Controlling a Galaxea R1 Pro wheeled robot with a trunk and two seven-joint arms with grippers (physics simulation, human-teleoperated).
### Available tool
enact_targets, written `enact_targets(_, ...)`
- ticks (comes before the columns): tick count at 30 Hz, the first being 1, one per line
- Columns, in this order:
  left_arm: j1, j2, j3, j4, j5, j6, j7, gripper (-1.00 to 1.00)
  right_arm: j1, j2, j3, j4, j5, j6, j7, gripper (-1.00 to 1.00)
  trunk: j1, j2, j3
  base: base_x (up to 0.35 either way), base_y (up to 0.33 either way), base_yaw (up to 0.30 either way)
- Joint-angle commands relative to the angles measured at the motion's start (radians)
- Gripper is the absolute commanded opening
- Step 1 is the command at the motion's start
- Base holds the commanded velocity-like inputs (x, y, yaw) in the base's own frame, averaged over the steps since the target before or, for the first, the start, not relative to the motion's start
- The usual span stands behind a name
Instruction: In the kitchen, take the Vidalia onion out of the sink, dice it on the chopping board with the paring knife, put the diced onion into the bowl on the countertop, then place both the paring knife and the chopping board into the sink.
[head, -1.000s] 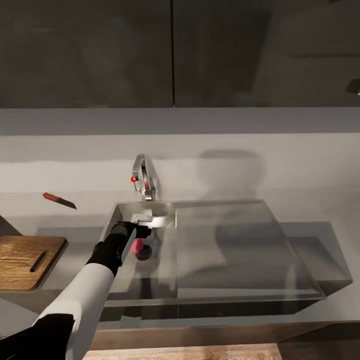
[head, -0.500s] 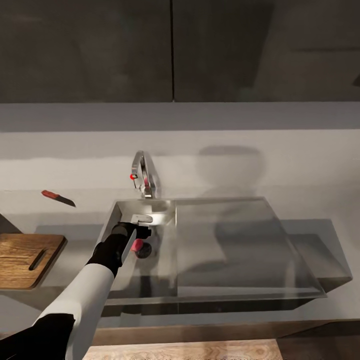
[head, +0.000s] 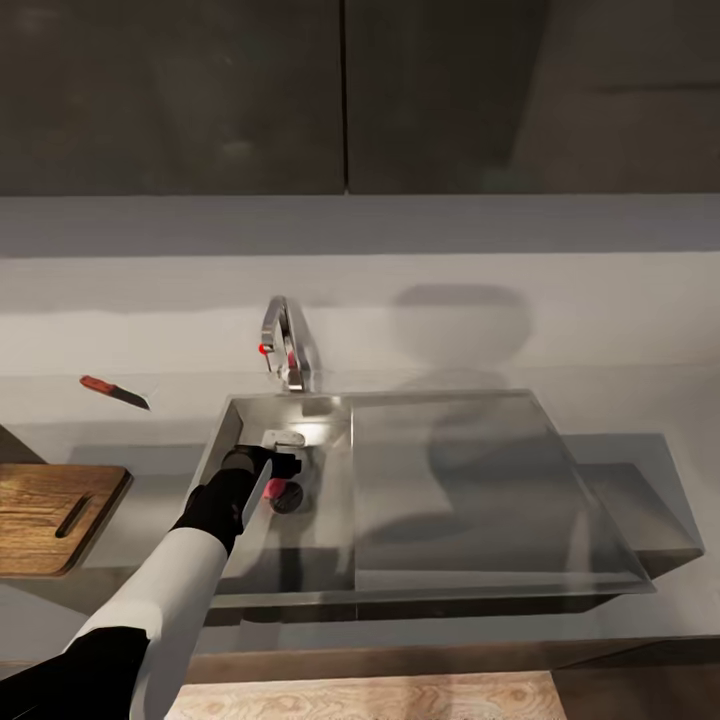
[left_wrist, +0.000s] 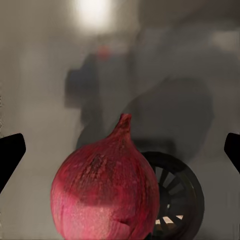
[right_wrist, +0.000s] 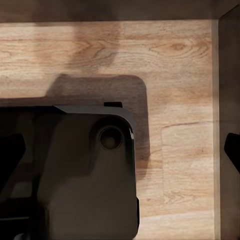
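At the far left of the head view, the brown wooden chopping board with a slot handle (head: 45, 518) lies on the pale grey countertop, and behind it, well apart, rests the slim red-handled paring knife (head: 114, 391). Further right, the left claw (head: 283, 462) reaches down into the grey stainless-steel sink (head: 440, 480), poised over the small round pinkish-red Vidalia onion (head: 279, 494), which sits on the basin floor beside the round drain, below the chrome tap with its red knob (head: 285, 352). The step in hand looks like the first one: taking the onion out of the sink. The left wrist view adds what the head view hides: the onion (left_wrist: 106, 192) lies on its side, stalk tip towards the top of the picture, just in front of the dark drain grille (left_wrist: 175, 197), and the claw's jaws stand wide at either edge, well clear of the bulb. The next move likely calls for easing lower and closing squarely on the widest part, since the round skin could slip. The right wrist view looks down on pale wood flooring (right_wrist: 175, 75) and a dark part of the robot's base (right_wrist: 85, 175); its jaws stand wide, holding nothing.
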Motion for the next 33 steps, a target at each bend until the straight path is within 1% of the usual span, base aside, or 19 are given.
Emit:
enact_targets(1,0.0,0.0,0.002,-0.001,-0.008,0.005,-0.002,1.0,0.0,0.0,0.002,0.0,0.001,-0.002,-0.005,1.0,0.0,-0.002,-0.003,0.0,0.0,0.0)
enact_targets(12,0.0,0.002,0.002,-0.002,-0.008,0.005,-0.002,1.0,0.0,0.0,0.002,0.0,0.001,-0.002,-0.005,1.0,0.0,-0.002,-0.005,-0.068,0.0,0.0)
enact_targets(23,0.0,0.002,0.002,-0.003,-0.008,0.005,-0.002,1.0,0.0,0.0,0.002,0.0,0.001,-0.002,-0.005,1.0,0.0,-0.002,-0.005,-0.008,0.0,0.0)
enact_targets(33,0.0,0.003,0.002,-0.001,-0.008,0.005,-0.002,1.0,0.0,0.0,0.002,0.0,0.001,-0.002,-0.005,1.0,0.0,-0.002,-0.014,0.0,0.0,0.0)
